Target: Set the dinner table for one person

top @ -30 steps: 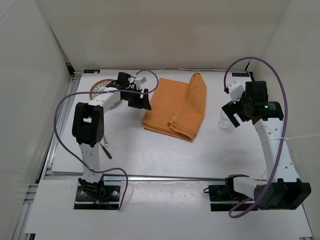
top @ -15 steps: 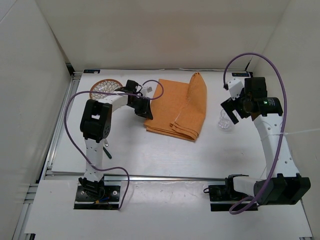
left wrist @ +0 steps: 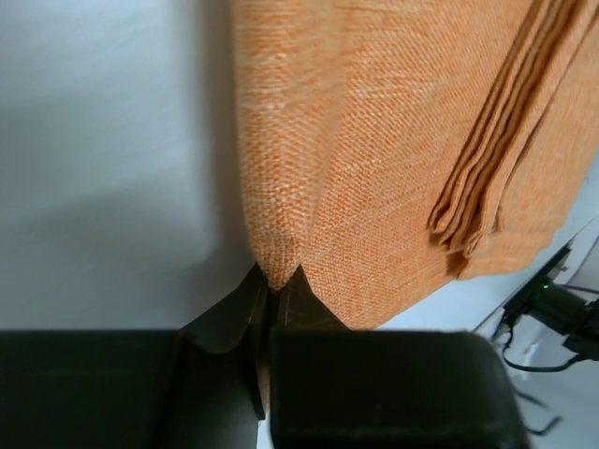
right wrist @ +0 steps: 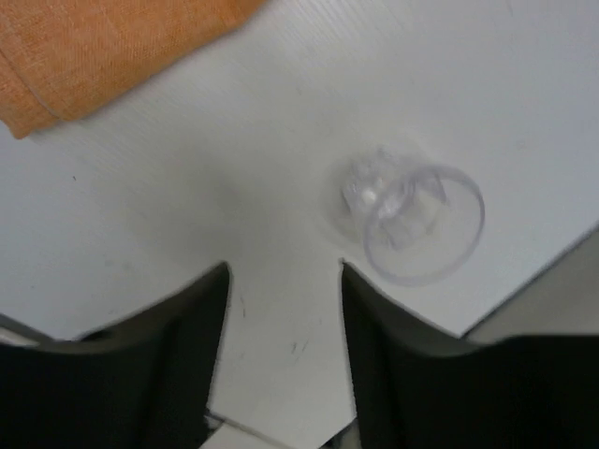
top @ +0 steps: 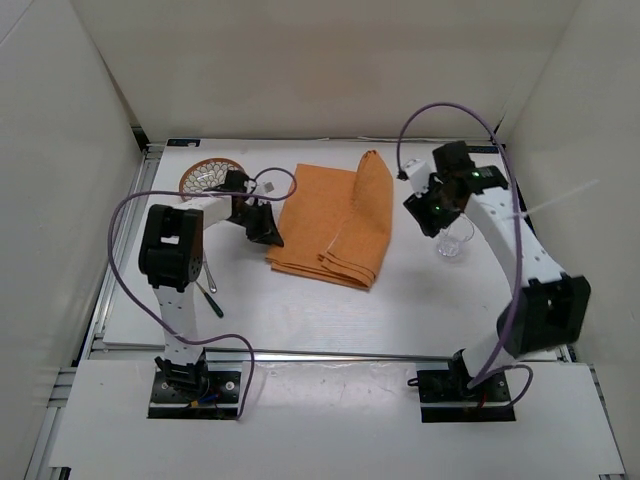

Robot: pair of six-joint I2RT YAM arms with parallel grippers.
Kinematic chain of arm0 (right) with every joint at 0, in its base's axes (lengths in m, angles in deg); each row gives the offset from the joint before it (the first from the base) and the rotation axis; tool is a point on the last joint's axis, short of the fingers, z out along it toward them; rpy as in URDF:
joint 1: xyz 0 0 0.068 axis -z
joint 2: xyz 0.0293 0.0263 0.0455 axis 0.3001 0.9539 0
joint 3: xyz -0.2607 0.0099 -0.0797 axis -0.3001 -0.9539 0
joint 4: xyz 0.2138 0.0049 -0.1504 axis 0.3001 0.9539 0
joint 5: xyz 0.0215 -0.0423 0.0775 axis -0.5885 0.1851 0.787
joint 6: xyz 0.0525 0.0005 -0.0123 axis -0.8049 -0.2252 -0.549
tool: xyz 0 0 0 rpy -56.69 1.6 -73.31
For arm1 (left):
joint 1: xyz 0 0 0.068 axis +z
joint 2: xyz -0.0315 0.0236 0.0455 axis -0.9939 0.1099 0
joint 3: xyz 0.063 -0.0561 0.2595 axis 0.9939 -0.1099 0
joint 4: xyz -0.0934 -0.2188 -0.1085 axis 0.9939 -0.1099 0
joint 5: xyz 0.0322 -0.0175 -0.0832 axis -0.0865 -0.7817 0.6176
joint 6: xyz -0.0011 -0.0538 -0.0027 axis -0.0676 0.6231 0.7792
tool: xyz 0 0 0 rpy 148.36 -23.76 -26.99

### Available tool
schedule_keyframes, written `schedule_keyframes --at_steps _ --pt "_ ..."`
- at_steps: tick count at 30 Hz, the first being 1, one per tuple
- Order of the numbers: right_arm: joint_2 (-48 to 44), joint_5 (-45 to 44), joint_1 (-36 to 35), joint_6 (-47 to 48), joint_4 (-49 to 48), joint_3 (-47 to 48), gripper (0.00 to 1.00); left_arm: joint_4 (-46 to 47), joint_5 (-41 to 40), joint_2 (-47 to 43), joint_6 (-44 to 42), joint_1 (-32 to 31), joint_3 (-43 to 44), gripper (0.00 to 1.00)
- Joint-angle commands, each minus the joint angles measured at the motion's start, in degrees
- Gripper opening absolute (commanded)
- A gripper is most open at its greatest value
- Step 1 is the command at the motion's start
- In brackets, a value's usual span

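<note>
The folded orange cloth [top: 330, 225] lies on the white dinner table [top: 300, 295] at mid-back. My left gripper [top: 265, 230] is at the cloth's left edge. In the left wrist view that gripper [left wrist: 276, 283] is shut on a corner of the cloth [left wrist: 374, 140]. My right gripper [top: 425, 210] hangs between the cloth and a clear glass [top: 453, 240], just left of the glass. Seen from the right wrist, its jaws [right wrist: 284, 271] stand open over bare table with nothing between them. The glass [right wrist: 412, 220] is up and to the right of them.
A patterned plate [top: 208, 176] sits at the back left, behind the left arm. A dark-handled utensil [top: 208, 290] lies near the left arm's base column. White walls close the table in on three sides. A corner of the cloth [right wrist: 94, 47] shows at the right wrist view's top left.
My left gripper has shut on the cloth's corner and drawn the cloth left and nearer. The right arm has swung left, past the glass, and its jaws have narrowed.
</note>
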Motion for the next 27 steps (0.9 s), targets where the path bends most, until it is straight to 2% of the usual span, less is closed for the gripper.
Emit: schedule_keyframes --at_steps 1,2,3,4,6,7,9,11,16,21,27 --pt "8.2 6.3 -3.9 -2.7 -0.7 7.7 0.53 -4.0 -4.0 -6.0 0.2 4.1 -4.6 0.10" --pt "10.6 7.2 -6.0 -3.5 -0.7 9.9 0.43 -4.0 -4.0 -7.4 0.2 4.1 -6.4 0.10" --pt "15.7 8.0 -7.1 -4.3 0.0 12.1 0.26 -4.0 -4.0 -8.2 0.2 4.1 -7.3 0.10" --pt "18.4 9.3 -9.4 -4.3 0.0 17.6 0.15 -4.5 -4.0 -9.0 0.2 4.1 -8.1 0.10" --pt "27.1 10.4 -11.6 -5.9 2.4 23.9 0.00 -4.5 -4.0 -11.3 0.2 4.1 -10.3 0.10" --pt "29.9 11.1 -13.5 -5.9 3.2 30.7 0.00 -4.5 -4.0 -11.9 0.8 4.1 -10.9 0.10" --pt "37.4 14.1 -15.3 -6.5 6.1 37.4 0.00 -4.5 -4.0 -13.8 1.3 4.1 -11.6 0.10" --pt "40.5 16.1 -17.7 -8.6 5.5 42.9 0.00 -4.5 -4.8 -14.6 2.1 4.1 -12.2 0.10" --pt "44.7 20.0 -22.9 -10.4 2.5 41.1 0.00 -4.5 -4.8 -16.6 3.5 4.1 -12.2 0.10" --pt "48.2 26.8 -24.6 -13.4 2.0 39.2 0.00 -4.5 -4.8 -16.6 3.5 4.7 -12.7 0.10" --pt "54.8 29.1 -25.8 -14.5 2.0 45.6 0.00 -4.5 -3.7 -16.1 3.5 4.1 -11.7 0.10"
